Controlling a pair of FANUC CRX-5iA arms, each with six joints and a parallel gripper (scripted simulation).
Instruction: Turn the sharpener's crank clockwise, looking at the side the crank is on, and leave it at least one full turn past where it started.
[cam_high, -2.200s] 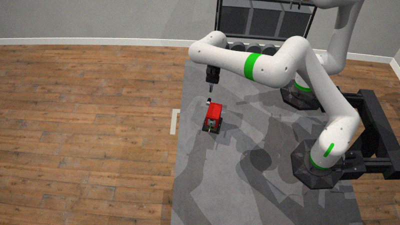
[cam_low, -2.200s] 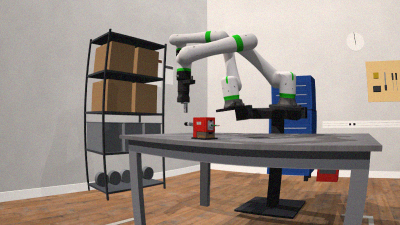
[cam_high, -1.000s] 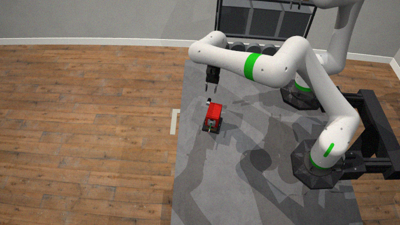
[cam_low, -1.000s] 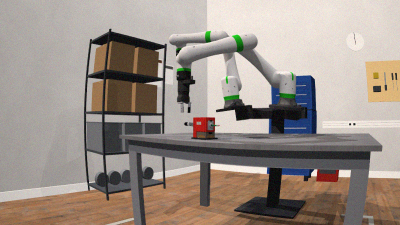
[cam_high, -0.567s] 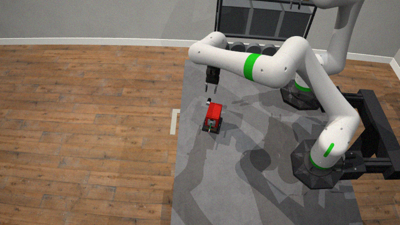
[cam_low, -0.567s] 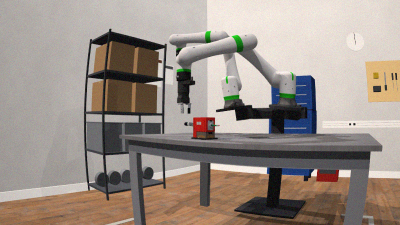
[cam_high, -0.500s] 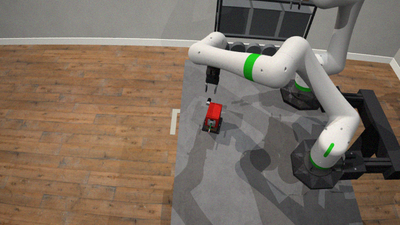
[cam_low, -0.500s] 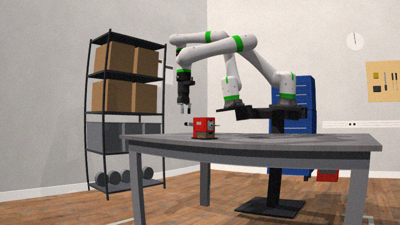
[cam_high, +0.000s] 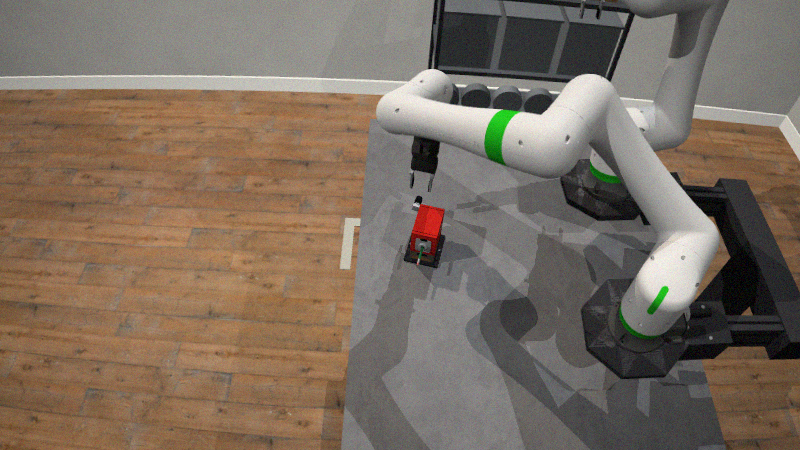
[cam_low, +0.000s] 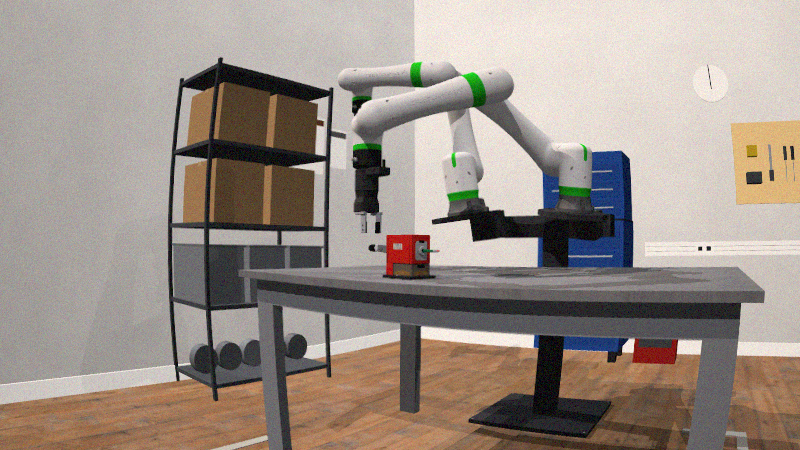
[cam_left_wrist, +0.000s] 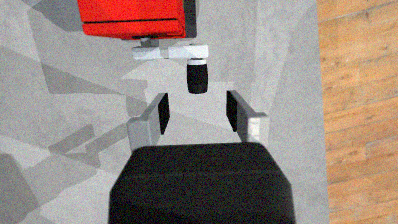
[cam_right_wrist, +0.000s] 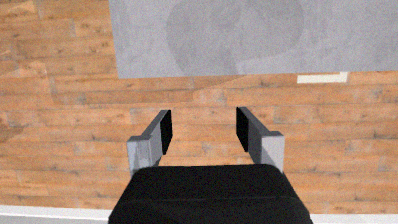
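The red sharpener (cam_high: 429, 222) (cam_low: 398, 250) (cam_left_wrist: 132, 15) stands on the grey table. A green pencil (cam_high: 420, 254) (cam_low: 429, 251) sticks out of its front. On the opposite side is the crank, with a light metal arm (cam_left_wrist: 187, 51) and a black handle (cam_high: 417, 199) (cam_low: 373, 247) (cam_left_wrist: 197, 78); the arm reaches sideways in the left wrist view. My left gripper (cam_high: 421, 182) (cam_low: 370, 225) (cam_left_wrist: 197, 104) is open and empty, pointing down, above and a little behind the handle, not touching it. My right gripper (cam_high: 590, 11) (cam_right_wrist: 203, 121) is open and empty, high up and far from the sharpener.
The table (cam_high: 447, 358) (cam_low: 615, 282) ends close beside the sharpener on one side, with wood floor (cam_high: 167, 279) beyond. The left arm (cam_high: 464, 125) reaches over the table. A shelf (cam_low: 268, 146) with boxes stands behind. The right wrist view shows the table's edge and the floor (cam_right_wrist: 205, 142).
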